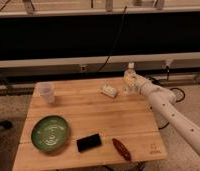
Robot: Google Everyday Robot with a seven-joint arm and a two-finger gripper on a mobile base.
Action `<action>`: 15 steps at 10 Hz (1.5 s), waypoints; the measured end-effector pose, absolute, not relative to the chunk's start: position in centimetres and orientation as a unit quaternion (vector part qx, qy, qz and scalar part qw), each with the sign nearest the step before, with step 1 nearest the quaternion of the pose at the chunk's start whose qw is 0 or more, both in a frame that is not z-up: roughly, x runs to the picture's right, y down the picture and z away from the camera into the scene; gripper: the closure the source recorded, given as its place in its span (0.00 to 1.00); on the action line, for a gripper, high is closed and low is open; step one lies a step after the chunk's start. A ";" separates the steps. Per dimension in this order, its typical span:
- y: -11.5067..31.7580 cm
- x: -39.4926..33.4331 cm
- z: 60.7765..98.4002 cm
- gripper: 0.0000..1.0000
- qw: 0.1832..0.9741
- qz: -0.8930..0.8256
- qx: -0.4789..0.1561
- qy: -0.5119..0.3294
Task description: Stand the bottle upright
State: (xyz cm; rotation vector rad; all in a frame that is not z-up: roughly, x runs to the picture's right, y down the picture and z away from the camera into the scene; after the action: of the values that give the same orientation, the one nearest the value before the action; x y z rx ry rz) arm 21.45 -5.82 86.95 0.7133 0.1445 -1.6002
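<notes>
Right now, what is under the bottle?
The bottle stands upright on the wooden table near its far right edge. The claw is at its right side and covers part of the base there.

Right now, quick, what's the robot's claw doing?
Gripper: at the table's back right edge, right beside the upright bottle; whether it is open or closed cannot be told.
</notes>
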 end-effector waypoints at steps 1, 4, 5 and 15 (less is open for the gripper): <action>-5.7 21.6 87.2 1.00 0.642 -0.698 0.311 0.068; -5.1 22.1 88.9 1.00 0.650 -0.691 0.307 0.080; -5.0 22.2 89.2 1.00 0.650 -0.690 0.306 0.083; -4.7 22.9 92.4 0.61 0.657 -0.678 0.297 0.144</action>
State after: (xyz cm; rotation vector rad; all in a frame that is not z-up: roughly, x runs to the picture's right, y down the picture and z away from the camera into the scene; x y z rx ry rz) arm 22.86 -4.68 92.39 0.6719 0.3254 -1.5351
